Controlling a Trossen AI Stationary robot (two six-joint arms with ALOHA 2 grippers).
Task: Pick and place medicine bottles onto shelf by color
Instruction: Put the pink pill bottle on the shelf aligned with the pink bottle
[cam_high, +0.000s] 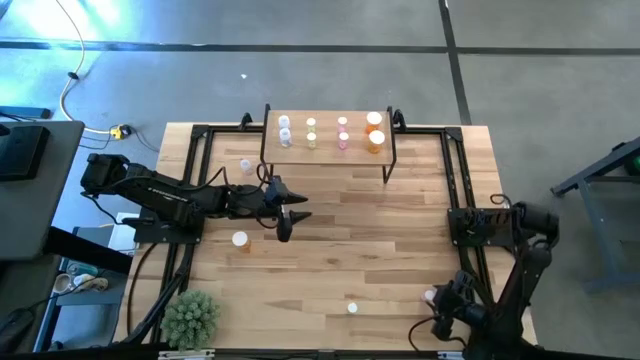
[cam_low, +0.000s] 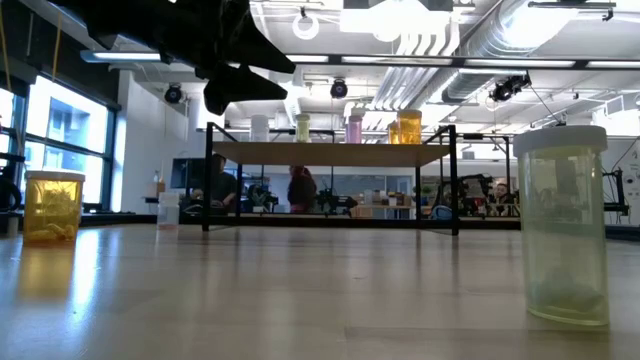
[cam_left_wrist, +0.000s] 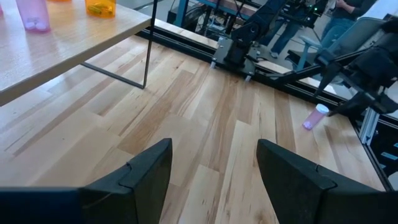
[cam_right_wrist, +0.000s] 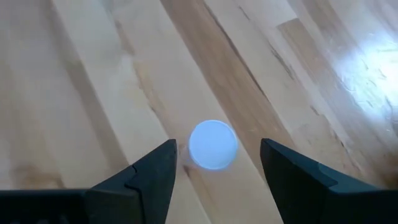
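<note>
The left end effector (cam_high: 288, 215) hangs left of centre in the high view, fingers spread and empty above bare bench (cam_high: 400, 240). Nearby, an orange bottle (cam_high: 240, 239) stands below-left of it and a clear bottle (cam_high: 245, 165) above-left. The shelf (cam_high: 327, 150) sits at upper centre, carrying bottles in four columns: clear, yellow, pink, orange. The right end effector (cam_right_wrist: 214, 165) hovers at lower right, fingers spread over a pink bottle (cam_high: 430, 296), not touching it. A yellow bottle (cam_high: 352, 308) stands just left.

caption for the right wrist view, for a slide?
Right claw, fingers open, poised directly above a white-capped medicine bottle standing on the wooden table.
</note>
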